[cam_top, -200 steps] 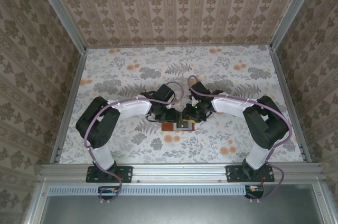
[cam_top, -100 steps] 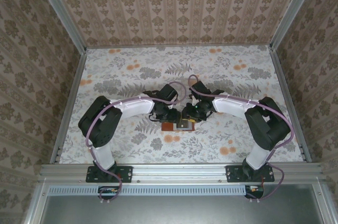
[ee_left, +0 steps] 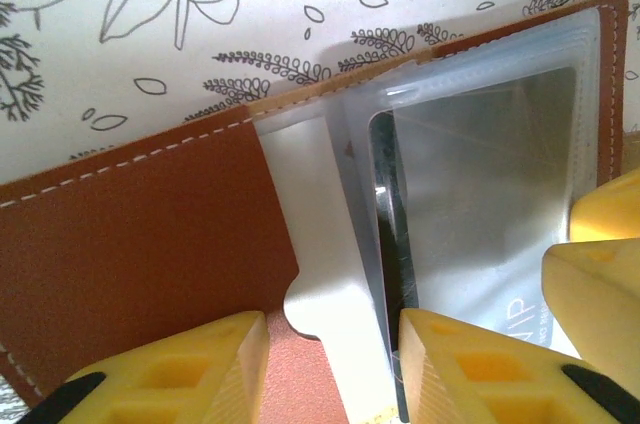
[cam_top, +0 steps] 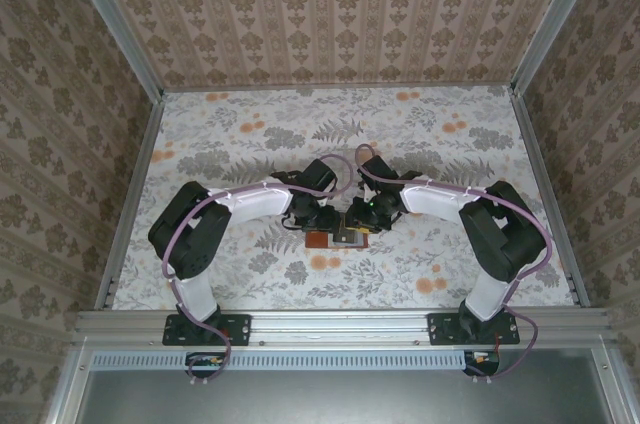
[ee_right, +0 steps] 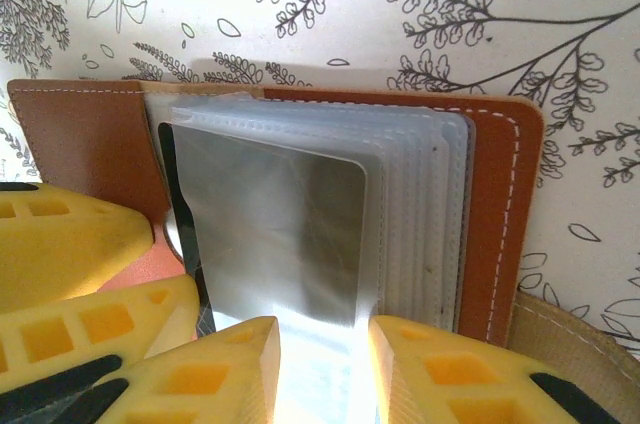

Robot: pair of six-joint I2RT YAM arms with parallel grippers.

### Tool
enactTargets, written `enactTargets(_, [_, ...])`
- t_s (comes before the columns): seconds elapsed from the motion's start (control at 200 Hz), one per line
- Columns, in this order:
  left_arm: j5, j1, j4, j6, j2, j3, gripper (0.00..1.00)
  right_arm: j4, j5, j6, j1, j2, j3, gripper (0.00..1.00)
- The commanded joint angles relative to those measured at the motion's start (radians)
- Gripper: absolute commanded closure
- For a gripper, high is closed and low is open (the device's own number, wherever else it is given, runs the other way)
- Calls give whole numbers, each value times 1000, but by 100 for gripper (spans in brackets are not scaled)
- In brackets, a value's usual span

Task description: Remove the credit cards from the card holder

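I have the small, flat brown leather card holder (cam_top: 338, 237) lying open on the floral-patterned desk (cam_top: 250, 134), midway between its left and right edges and somewhat toward the near edge. Its clear plastic sleeves (ee_right: 420, 204) are fanned out, with 1 nearly black rectangular credit card (ee_right: 270, 229) inside the top sleeve. The left jaws stand apart over it, 1 yellow finger (ee_left: 170, 369) above the leather and the other above the sleeve, while the right jaws straddle the top sleeve's edge and I cannot tell whether they pinch it.
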Motion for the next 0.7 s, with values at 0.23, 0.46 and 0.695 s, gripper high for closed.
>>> enactTargets(0.23, [-48, -2, -85, 19, 6, 3, 65, -73, 68, -20, -2, 5, 12, 68])
enactTargets(0.46, [-51, 3, -76, 12, -30, 4, 66, -75, 68, -22, -2, 2, 15, 68])
enactTargets(0.695, [39, 41, 60, -21, -109, -48, 63, -80, 64, -27, -2, 6, 23, 68])
